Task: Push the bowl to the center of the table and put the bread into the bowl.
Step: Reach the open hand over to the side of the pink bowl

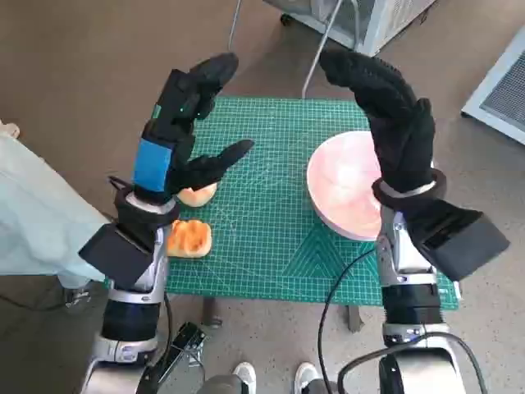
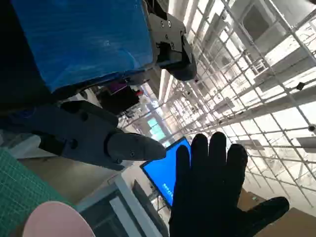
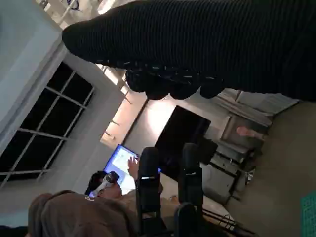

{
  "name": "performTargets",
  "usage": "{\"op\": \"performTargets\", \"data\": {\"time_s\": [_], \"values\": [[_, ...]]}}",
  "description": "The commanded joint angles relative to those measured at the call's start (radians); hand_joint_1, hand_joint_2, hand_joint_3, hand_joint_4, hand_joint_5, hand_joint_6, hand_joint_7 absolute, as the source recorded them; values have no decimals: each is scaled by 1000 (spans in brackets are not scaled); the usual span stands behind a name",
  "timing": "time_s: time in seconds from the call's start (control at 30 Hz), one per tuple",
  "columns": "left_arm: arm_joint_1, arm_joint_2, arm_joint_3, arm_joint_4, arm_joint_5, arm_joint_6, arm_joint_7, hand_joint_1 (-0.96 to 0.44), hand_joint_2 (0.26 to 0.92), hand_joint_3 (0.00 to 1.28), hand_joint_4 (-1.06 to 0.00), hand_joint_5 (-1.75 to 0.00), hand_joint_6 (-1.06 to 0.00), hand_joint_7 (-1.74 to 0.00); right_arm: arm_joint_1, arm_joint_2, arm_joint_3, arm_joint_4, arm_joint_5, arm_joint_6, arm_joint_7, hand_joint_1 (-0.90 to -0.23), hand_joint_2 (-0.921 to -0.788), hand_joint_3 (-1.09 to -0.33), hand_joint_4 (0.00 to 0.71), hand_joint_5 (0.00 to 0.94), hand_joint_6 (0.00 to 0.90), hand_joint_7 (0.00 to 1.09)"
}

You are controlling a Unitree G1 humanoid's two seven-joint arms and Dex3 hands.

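Note:
A pink bowl [image 1: 344,185] sits on the right part of the green mat [image 1: 262,222]; its rim [image 2: 54,219] also shows in the left wrist view. Two pieces of bread lie at the mat's left: a toasted one [image 1: 190,238] near the front edge and a paler one [image 1: 198,195] just behind it, partly hidden by my left hand. My left hand [image 1: 184,123] is raised above the bread, fingers spread, holding nothing. My right hand [image 1: 394,115], also raised, hovers over the bowl's right side with fingers apart and empty; it appears as a spread glove [image 2: 212,192] in the left wrist view.
The green mat covers a small table. A white metal cabinet [image 1: 369,16] stands behind the table and another white unit [image 1: 504,82] at the far right. A person's pale sleeve [image 1: 33,213] is at the left, shoes [image 1: 275,377] below the front edge.

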State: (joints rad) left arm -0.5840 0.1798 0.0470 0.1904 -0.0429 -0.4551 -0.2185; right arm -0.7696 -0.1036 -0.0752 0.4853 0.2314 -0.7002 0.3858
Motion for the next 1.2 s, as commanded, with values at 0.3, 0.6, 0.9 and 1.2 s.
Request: {"op": "performTargets", "data": {"time_s": [0.3,0.6,0.9,1.2], "values": [[-37,9,5,39,-23,-21,-22,-354,921,199,-367,-91,-138,-675,21,11,-5,34,5,-10,10,-675,-921,-767,239,8,-1,709],[-39,12,7,40,-25,-17,-28,-345,921,199,-360,-86,-124,-681,20,-15,-34,63,18,-29,20,-680,-921,-759,252,14,-1,716],[-26,15,10,33,-20,-12,-25,-344,921,198,-343,-72,-109,-686,30,-76,-114,124,-6,-84,-37,-675,-921,-754,244,9,-1,687],[-12,12,20,38,-28,-9,-22,-339,921,197,-331,-60,-108,-688,58,-163,-193,222,-80,-139,-156,-636,-921,-817,228,1,-1,687]]}}
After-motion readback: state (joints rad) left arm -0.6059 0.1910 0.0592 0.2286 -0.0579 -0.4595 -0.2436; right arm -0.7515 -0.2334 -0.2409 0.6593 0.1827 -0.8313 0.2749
